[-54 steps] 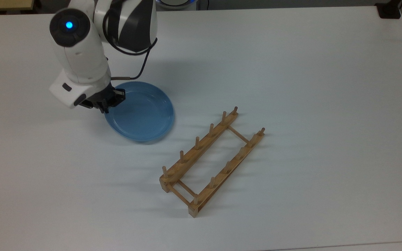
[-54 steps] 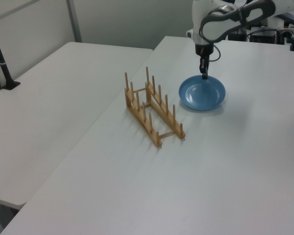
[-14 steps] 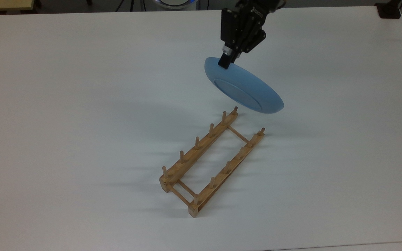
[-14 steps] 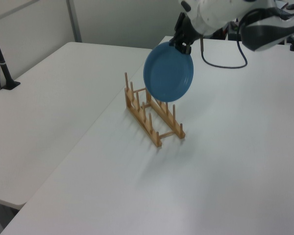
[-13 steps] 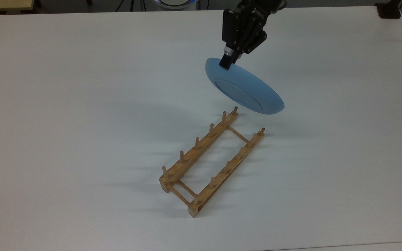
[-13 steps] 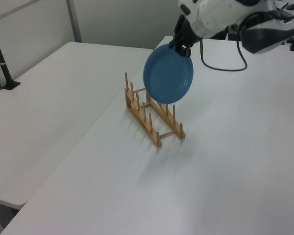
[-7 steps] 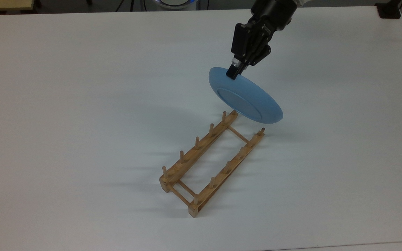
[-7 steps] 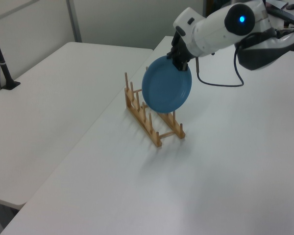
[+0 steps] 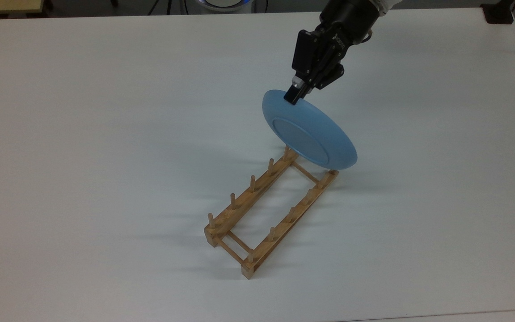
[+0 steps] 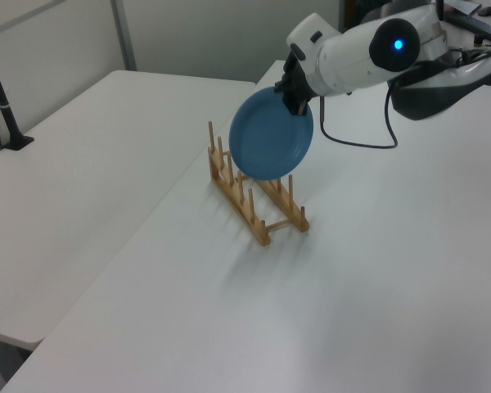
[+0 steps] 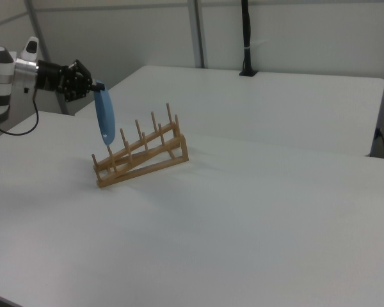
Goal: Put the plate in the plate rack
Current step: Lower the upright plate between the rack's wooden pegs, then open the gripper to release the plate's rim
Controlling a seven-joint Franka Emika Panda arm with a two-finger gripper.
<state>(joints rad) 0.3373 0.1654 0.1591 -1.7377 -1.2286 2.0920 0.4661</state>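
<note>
- Above the plate rack (image 9: 270, 209) at its one-o'clock end, the gripper (image 9: 294, 95) clamps the plate (image 9: 309, 129) by its rim, nearly on edge.
- Lowered misaligned, the plate could strike peg tops and twist loose.

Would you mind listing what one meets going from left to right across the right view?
White robot arm → end effector → plate, held on edge → plate rack → black pole at the far table's back.
</note>
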